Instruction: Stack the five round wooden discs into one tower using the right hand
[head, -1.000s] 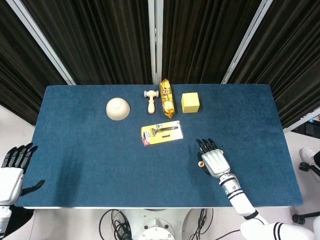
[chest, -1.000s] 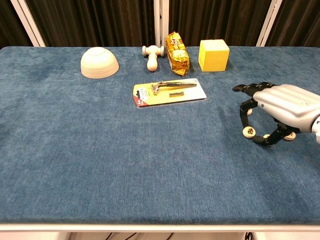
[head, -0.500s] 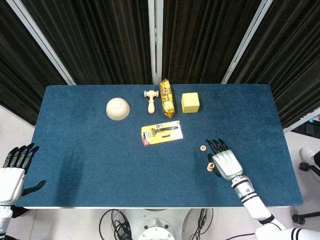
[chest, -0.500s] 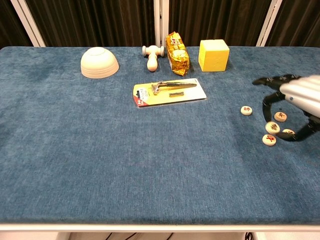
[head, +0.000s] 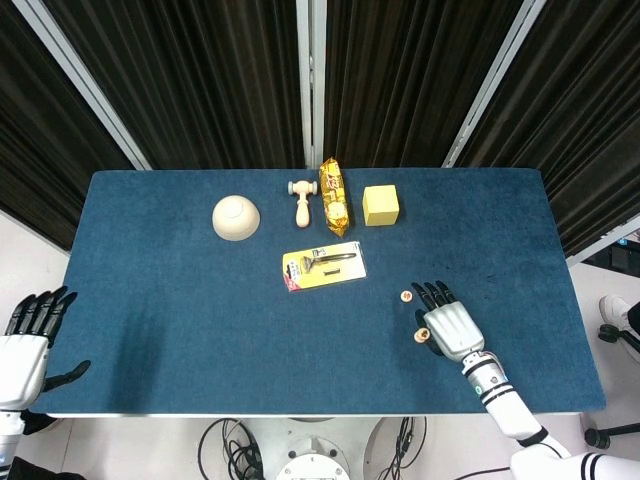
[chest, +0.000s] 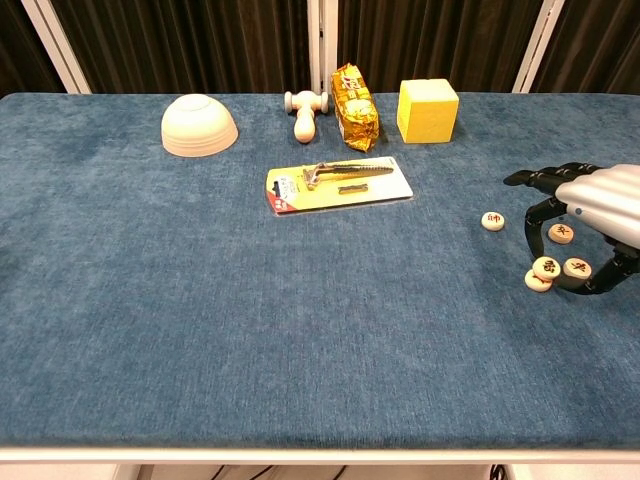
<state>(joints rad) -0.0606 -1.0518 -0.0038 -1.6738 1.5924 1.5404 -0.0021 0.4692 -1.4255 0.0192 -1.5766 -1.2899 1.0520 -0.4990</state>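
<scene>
Several small round wooden discs with red or black characters lie at the right of the blue table (chest: 200, 300). One disc (chest: 492, 220) sits apart to the left. Another (chest: 561, 232) and a third (chest: 576, 266) lie under my right hand (chest: 592, 198). A fourth disc (chest: 546, 267) is partly over the front disc (chest: 537, 281). The hand arches over them with its fingers spread and its thumb low beside the front pair; the disc over the front disc is held between finger and thumb. The head view shows the right hand (head: 450, 328) with two discs (head: 406, 296) (head: 421, 336) beside it. My left hand (head: 25, 345) hangs off the table's near left corner, holding nothing.
At the back stand an upturned cream bowl (chest: 200, 124), a wooden mallet (chest: 306, 112), a gold snack bag (chest: 355, 93) and a yellow cube (chest: 428, 110). A carded razor pack (chest: 339, 183) lies mid-table, left of the discs.
The right hand drew right off the discs, uncovering them, then eased back a little. One disc that was in motion is now partly over the front disc. The left hand stayed still.
</scene>
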